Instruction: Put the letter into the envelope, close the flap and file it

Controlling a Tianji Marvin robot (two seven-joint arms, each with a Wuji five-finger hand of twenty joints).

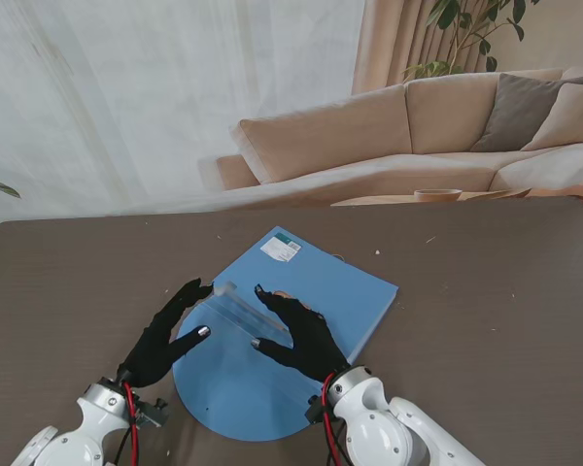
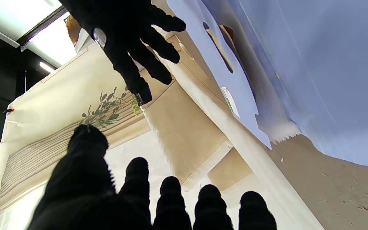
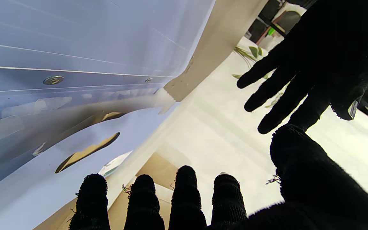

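Both black-gloved hands hover over blue folder [image 1: 301, 320] on brown table [image 1: 486, 291].

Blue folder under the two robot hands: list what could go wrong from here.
1. Neither the left robot hand nor the right robot hand grips the blue folder; its round flap could spring or slide when pushed.
2. The folder lies askew on the table, so pushing on one side may spin it.

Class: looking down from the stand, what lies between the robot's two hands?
Between the left hand and right hand lies the blue envelope's open rounded flap and its clear fold strip; the stand view shows it.
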